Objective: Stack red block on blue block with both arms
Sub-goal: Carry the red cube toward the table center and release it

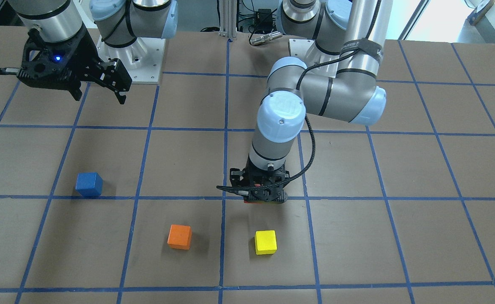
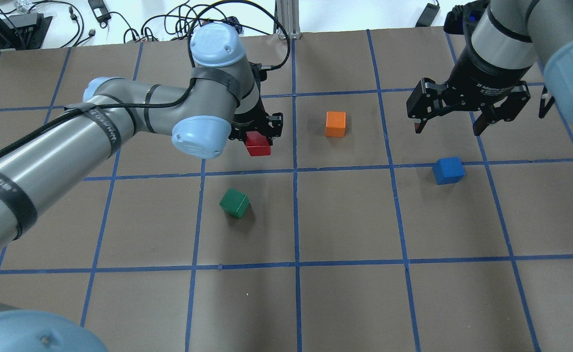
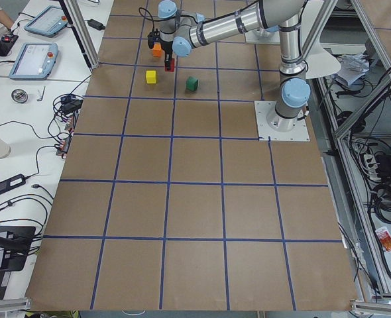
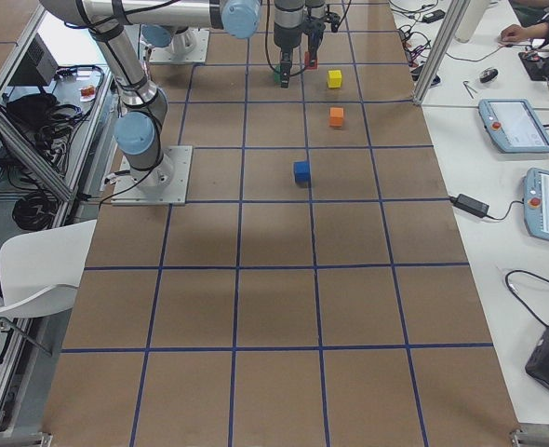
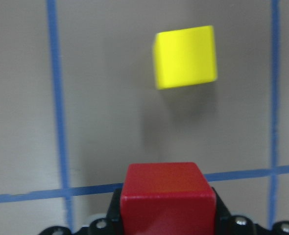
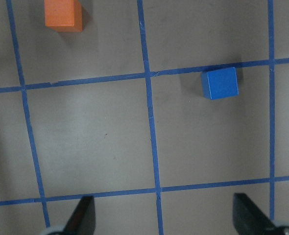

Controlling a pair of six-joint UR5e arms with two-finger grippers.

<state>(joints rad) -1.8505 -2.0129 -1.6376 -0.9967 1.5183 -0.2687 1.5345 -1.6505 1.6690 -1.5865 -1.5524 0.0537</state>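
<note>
My left gripper (image 2: 259, 138) is shut on the red block (image 2: 258, 145) and holds it low over the table; the block fills the bottom of the left wrist view (image 5: 169, 196). In the front view only a sliver of the red block (image 1: 253, 202) shows under the gripper (image 1: 261, 197). The blue block (image 2: 448, 170) sits alone on the table on the right side, also seen in the front view (image 1: 89, 184) and the right wrist view (image 6: 220, 83). My right gripper (image 2: 447, 130) is open and empty, raised above the table on my side of the blue block.
An orange block (image 2: 335, 123) lies between the two grippers. A green block (image 2: 234, 203) lies near the held red block, on the robot's side. A yellow block (image 1: 266, 242) lies just past the left gripper, on the side away from the robot.
</note>
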